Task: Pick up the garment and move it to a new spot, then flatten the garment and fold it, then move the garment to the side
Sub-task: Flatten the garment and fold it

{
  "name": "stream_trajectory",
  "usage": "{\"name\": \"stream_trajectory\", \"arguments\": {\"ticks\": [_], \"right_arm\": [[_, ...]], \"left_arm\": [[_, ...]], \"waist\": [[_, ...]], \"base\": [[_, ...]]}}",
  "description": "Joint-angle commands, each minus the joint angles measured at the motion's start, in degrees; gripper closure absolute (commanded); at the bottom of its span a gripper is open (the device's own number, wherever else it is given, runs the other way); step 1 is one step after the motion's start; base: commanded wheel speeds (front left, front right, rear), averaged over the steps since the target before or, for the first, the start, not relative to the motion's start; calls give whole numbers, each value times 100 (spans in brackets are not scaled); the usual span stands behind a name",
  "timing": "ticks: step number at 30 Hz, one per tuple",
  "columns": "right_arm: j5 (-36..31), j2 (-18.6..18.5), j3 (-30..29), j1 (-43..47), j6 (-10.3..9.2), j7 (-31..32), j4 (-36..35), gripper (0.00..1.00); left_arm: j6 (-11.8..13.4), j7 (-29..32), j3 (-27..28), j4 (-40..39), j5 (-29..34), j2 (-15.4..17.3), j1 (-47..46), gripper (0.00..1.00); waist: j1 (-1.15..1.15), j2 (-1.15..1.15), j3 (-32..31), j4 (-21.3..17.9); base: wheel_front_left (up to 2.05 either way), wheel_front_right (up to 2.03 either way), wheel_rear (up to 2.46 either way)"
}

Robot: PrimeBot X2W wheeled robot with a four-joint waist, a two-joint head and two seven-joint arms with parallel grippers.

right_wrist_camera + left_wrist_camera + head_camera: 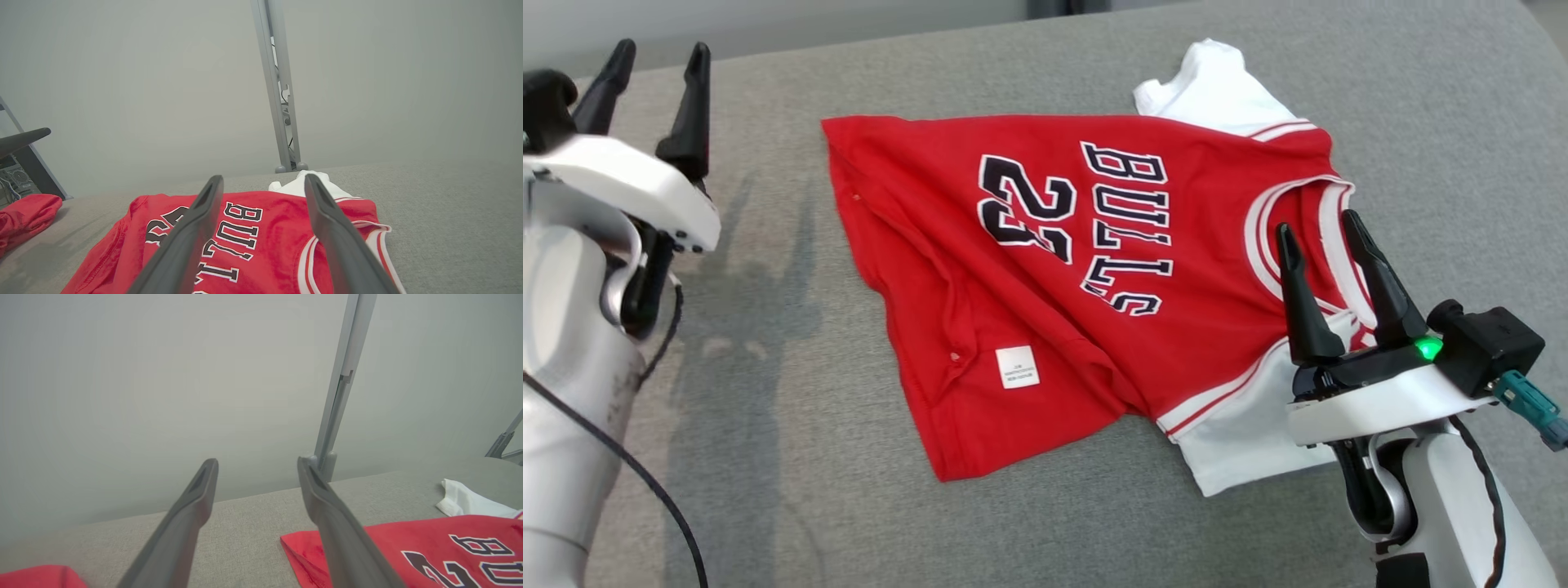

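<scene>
The garment (pixel 1094 269) is a red jersey with white sleeves and dark lettering. It lies spread and somewhat wrinkled on the grey surface (pixel 768 490), collar toward the right. My left gripper (pixel 662 47) is open and empty, raised at the far left, well clear of the garment's left edge. In the left wrist view its own fingers (pixel 257 461) stand apart, with the garment (pixel 408 547) off to the lower right. Over the collar area my right gripper (pixel 1319 222) hovers open and holds nothing. The right wrist view shows those fingers (pixel 264 177) spread above the lettering on the garment (pixel 261 228).
A second bunched red cloth (pixel 24 216) lies at the surface's left end, also glimpsed as a red cloth (pixel 36 575) in the left wrist view. A grey metal post (pixel 278 102) rises behind the far edge, in front of a pale wall.
</scene>
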Motion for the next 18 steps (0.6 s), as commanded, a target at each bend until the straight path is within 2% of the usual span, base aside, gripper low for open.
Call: {"name": "stream_trajectory", "arguments": {"ticks": [1, 6, 10, 13, 18], "right_arm": [[-120, -31, -89, 89, -2, 35, -29, 0], [-315, -25, -99, 225, -2, 144, -92, 0], [-350, -40, -201, 435, -3, 210, -124, 0], [-346, -35, -295, 568, -2, 229, -146, 0], [-313, -35, -337, 675, -2, 277, -165, 0]], "left_arm": [[40, -190, 72, -228, -54, -34, 311, 0], [172, -383, 165, -901, -89, -162, 1070, 0], [403, -428, 239, -1730, 59, -305, 1990, 0], [640, -434, 420, -2400, 228, -526, 2708, 0], [756, -432, 682, -3078, 495, -824, 3557, 0]], "waist": [[0, 0, -205, 229], [0, 0, -410, 426], [0, 0, -592, 535], [0, 0, -705, 566], [0, 0, -805, 518]], "base": [[0, 0, 0], [0, 0, 0], [0, 0, 0], [0, 0, 0], [0, 0, 0]]}}
